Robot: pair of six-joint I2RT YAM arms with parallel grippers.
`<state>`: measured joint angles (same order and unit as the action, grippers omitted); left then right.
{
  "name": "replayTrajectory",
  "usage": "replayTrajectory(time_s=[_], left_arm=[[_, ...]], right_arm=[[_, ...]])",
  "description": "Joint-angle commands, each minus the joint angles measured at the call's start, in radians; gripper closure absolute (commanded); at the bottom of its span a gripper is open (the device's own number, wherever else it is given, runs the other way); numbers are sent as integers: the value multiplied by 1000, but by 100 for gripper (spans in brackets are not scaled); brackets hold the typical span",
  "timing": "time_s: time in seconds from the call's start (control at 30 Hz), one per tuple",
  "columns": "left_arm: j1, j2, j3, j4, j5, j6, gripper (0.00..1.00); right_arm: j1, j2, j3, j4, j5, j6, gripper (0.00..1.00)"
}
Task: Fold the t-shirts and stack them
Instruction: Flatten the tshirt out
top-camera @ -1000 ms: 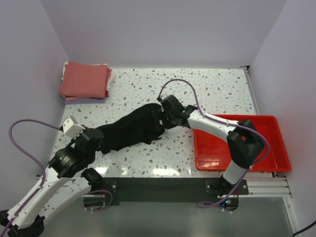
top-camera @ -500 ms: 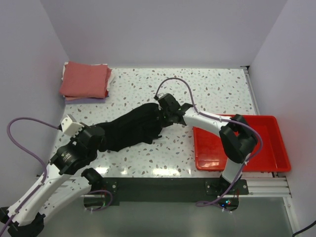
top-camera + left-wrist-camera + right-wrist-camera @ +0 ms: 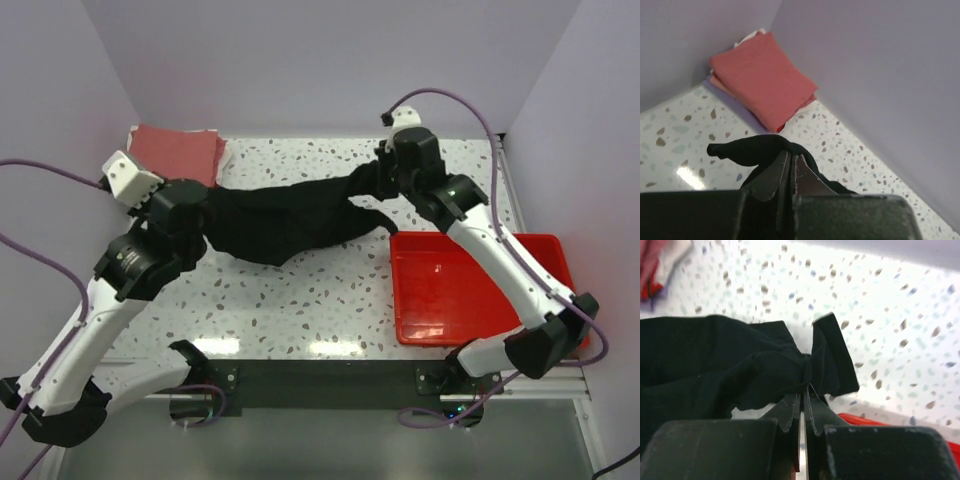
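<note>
The black t-shirt (image 3: 290, 215) hangs stretched between both grippers above the speckled table (image 3: 330, 300). My left gripper (image 3: 205, 205) is shut on its left end; in the left wrist view the black cloth (image 3: 750, 150) bunches at the closed fingertips (image 3: 790, 159). My right gripper (image 3: 385, 178) is shut on the right end, with the black cloth (image 3: 740, 365) pinched at the tips (image 3: 804, 390). A folded salmon-red t-shirt (image 3: 175, 153) tops a stack in the far left corner, also seen from the left wrist (image 3: 762, 80), with white cloth (image 3: 747, 37) under it.
A red plastic tray (image 3: 480, 290) sits at the near right, its rim (image 3: 860, 419) showing at the lower right of the right gripper's view. Purple walls close in the back and both sides. Purple cables loop from both arms.
Both arms lifted and swung toward the back, raising the black t-shirt off the table and pulling it out lengthwise. The right gripper went from open to shut on the cloth.
</note>
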<state>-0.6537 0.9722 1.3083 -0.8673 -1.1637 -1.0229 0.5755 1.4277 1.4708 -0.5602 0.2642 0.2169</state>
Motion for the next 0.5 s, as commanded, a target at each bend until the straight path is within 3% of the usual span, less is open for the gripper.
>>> replayTrajectory(time_s=[0.0,0.13,0.47], left_arm=[[16,-55,138,305,-76,354,100],[16,-144,196,557,-45,572,100],[14,-225,287,632,153,711,100]], right_arm=[[4,-75,155,-87,114,-94,100],[3,-137,258,-121,132,-161,100],[3,-277,375,-127,-19,-191,100]])
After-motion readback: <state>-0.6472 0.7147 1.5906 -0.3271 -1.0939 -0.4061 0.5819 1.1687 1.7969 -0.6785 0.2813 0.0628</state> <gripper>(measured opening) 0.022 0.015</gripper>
